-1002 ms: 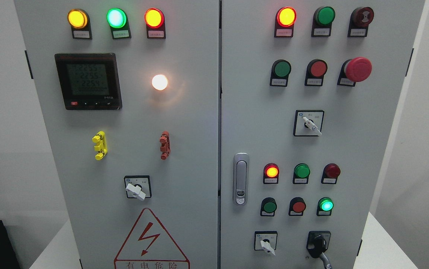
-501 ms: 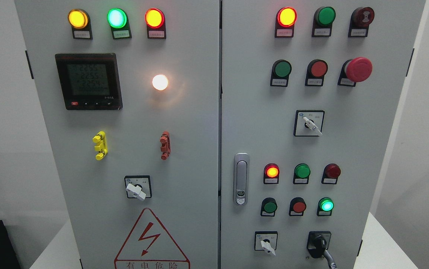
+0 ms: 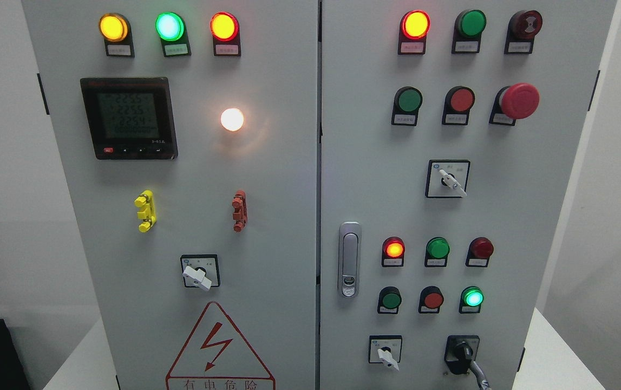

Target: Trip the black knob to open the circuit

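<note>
The black knob (image 3: 461,355) sits at the bottom right of the grey cabinet's right door (image 3: 375,179), under a lit green lamp (image 3: 472,297). Its handle points down. A thin grey cord comes up from the bottom edge and touches the knob's lower right side. My right hand is out of the frame, so I cannot tell its grip. My left hand is not in view.
A white selector switch (image 3: 386,355) sits left of the knob. Above are rows of lamps and buttons, a red mushroom stop button (image 3: 518,101) and another selector (image 3: 448,179). The door latch (image 3: 349,260) is at centre. The left door holds a meter (image 3: 129,117).
The grey cord has swung a little to the right. The knob's handle looks slightly turned. The lamps are unchanged.
</note>
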